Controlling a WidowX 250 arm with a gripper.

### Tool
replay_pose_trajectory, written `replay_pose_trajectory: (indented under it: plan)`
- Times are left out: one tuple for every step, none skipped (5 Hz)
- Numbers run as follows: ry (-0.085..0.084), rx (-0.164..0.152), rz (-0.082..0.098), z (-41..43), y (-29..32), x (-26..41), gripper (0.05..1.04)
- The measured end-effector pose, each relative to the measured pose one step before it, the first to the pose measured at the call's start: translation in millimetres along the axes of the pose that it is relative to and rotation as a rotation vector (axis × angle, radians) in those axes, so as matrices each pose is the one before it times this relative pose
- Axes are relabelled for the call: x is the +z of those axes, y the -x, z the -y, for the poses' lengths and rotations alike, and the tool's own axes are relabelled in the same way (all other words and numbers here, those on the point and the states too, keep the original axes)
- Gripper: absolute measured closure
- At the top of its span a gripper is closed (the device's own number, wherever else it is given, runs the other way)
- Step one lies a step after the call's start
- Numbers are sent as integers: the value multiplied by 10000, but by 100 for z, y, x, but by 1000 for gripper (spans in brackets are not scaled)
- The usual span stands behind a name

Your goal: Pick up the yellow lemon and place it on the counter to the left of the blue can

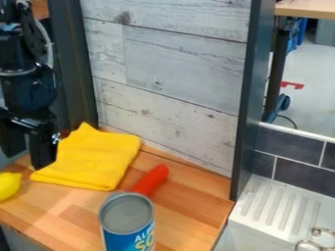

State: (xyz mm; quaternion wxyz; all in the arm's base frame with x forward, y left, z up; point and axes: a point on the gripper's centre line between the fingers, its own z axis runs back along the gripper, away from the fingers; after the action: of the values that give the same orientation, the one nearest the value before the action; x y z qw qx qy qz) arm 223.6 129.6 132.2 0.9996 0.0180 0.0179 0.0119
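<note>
Gripper, count 1 (pixel 28 159): upper left of the camera view, hanging over the counter's left part (pixel 190 215). Two fingers, spread apart; nothing seen between them. Nearest thing: cloth, count 1 (pixel 98 157), yellow, folded, lying flat at the back of the counter, just beside the right-hand finger in the view. Contact between the two: cannot tell.

Lemon, count 1 (pixel 8 185): yellow, cut by the left edge, near the cloth's front left corner. Can, count 1 (pixel 127 215): upright, grey top, blue side, at the lower middle. Red object, count 1 (pixel 152 180): elongated, rounded end, partly hidden behind the can; identity uncertain. Drainboard, count 1 (pixel 262 203): white, ribbed, at right.
</note>
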Motion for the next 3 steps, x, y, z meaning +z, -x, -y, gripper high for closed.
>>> replay_pose_trajectory:
  plan:
    - [105,-73,-204,55,45,-583,81]
    - [-398,-1611,-42,-1250,-1131,-451,81]
    - [-633,-640,-321,-1791,-366,-699,81]
